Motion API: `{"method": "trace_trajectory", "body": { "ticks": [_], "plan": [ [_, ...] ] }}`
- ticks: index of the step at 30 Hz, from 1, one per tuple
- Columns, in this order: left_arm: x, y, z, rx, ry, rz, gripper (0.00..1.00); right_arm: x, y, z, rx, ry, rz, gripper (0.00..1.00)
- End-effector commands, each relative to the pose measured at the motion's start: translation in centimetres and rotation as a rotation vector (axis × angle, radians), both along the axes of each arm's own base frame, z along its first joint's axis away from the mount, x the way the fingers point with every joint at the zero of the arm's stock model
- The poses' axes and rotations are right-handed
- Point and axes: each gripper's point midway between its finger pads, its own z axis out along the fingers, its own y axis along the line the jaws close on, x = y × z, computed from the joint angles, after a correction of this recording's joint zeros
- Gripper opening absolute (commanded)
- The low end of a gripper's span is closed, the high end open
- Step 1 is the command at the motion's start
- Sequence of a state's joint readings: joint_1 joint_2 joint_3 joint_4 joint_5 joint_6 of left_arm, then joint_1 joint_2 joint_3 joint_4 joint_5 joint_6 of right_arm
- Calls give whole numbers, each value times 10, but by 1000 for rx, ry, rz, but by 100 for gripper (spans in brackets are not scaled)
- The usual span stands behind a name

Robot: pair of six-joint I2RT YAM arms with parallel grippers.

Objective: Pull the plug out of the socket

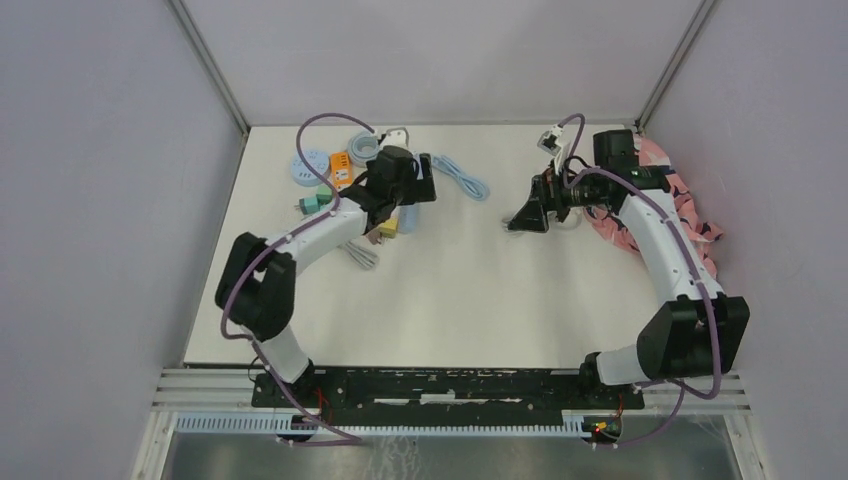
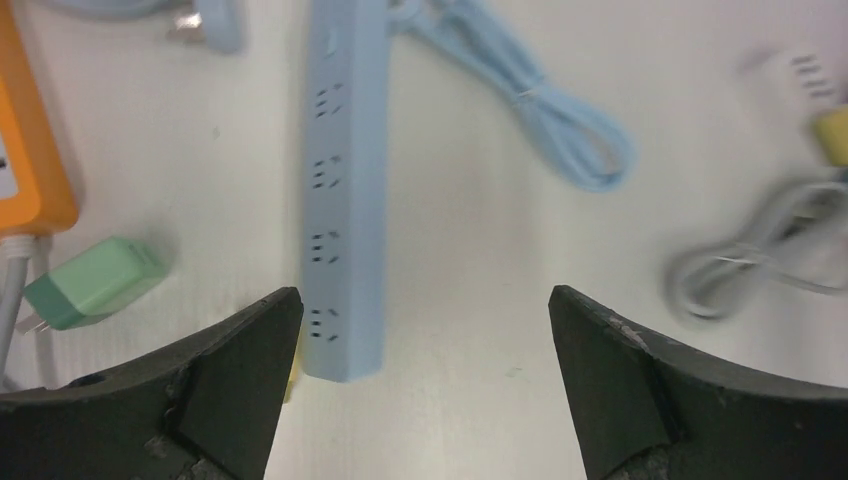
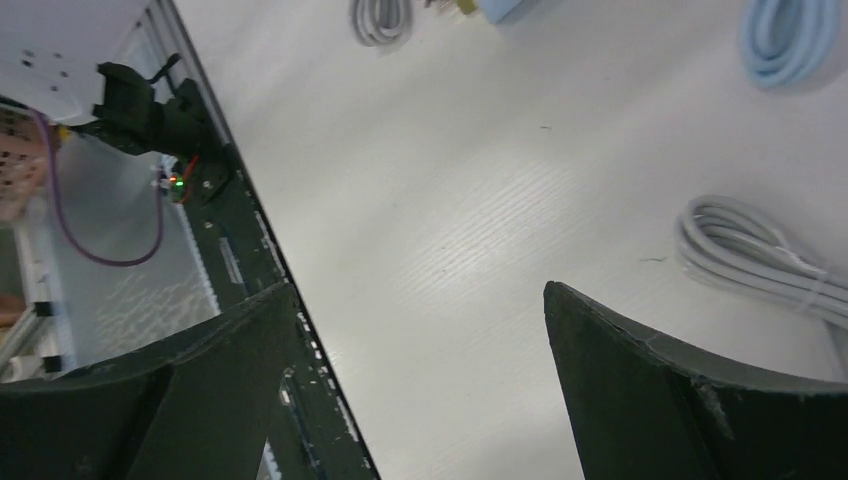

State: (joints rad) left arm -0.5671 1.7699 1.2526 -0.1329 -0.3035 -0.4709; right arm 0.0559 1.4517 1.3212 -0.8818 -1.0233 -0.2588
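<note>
A light-blue socket strip (image 2: 343,190) lies lengthwise on the white table, and the sockets that show on it have nothing in them. Its blue cable (image 2: 560,120) coils off to the right. A sliver of a yellow plug (image 2: 291,372) peeks out beside the strip's near end, mostly hidden by my left finger. From above, that yellow plug (image 1: 386,229) lies next to the strip (image 1: 411,216). My left gripper (image 2: 425,300) hovers open just right of the strip's end, holding nothing. My right gripper (image 3: 420,290) is open over bare table, far from the strip (image 1: 522,218).
An orange block (image 2: 30,140) and a green adapter (image 2: 95,282) lie left of the strip. A grey cable coil (image 2: 735,270) lies to the right. A pink cloth (image 1: 690,210) sits at the table's right edge. The black base rail (image 3: 250,250) runs along the table's front edge.
</note>
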Motion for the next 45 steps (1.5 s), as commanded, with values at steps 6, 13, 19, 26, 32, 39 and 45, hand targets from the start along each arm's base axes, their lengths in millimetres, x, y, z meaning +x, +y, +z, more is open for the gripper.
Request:
{"method": "trace_trajectory", "body": {
  "ticks": [6, 13, 19, 26, 32, 39, 45],
  "plan": [
    [-49, -55, 217, -288, -349, -468, 99, 37, -25, 78, -119, -508, -169, 99],
    [-76, -45, 208, -108, -436, -667, 99, 87, -49, 77, -259, -566, -257, 100],
    [-68, 0, 174, 104, -441, -527, 99, 129, -100, 31, -412, -450, -385, 99],
    [-65, 40, 173, 270, -519, -401, 99, 147, -148, -39, -563, -356, -477, 99],
    [-66, 30, 168, 239, -497, -440, 99, 152, -178, -66, -660, -303, -498, 98],
    [-67, 21, 161, 210, -477, -473, 100, 162, -188, -94, -698, -242, -469, 83],
    [-66, 26, 163, 229, -488, -453, 99, 189, -194, -112, -714, -186, -447, 72]
  ]
}}
